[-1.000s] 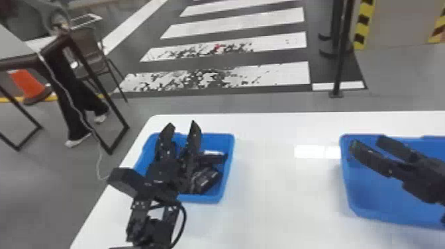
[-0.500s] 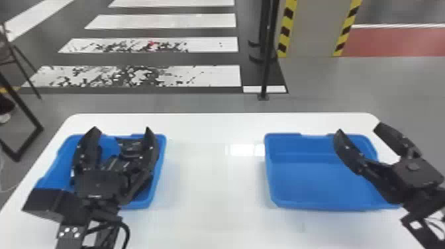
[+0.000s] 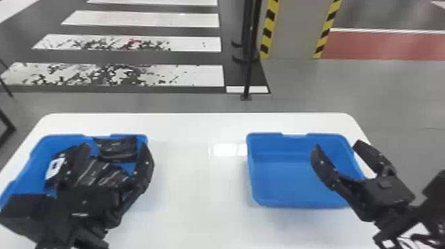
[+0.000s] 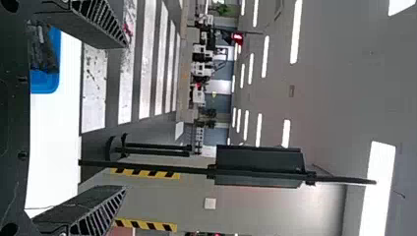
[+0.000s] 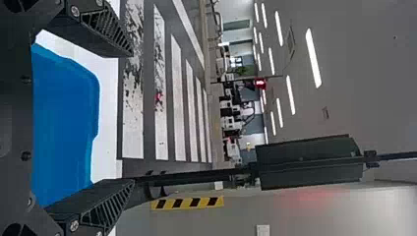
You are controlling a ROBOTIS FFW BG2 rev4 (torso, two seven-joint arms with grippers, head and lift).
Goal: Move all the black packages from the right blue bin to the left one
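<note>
Black packages [image 3: 118, 149] lie in the left bin [image 3: 37, 165] beneath the left gripper [image 3: 115, 145], its fingers parted — the transfer apparently complete. The head view, swung right, now frames the whole right bin [image 3: 298, 202], cut off a second ago — the right gripper [image 3: 337, 145], spread and unladen, having drifted to its outer side.

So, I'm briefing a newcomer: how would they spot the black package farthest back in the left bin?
On the white table, find the rectangular blue bin on the left. Toward its far right corner lies a glossy black package, farther from the robot than the other black packages.
</note>
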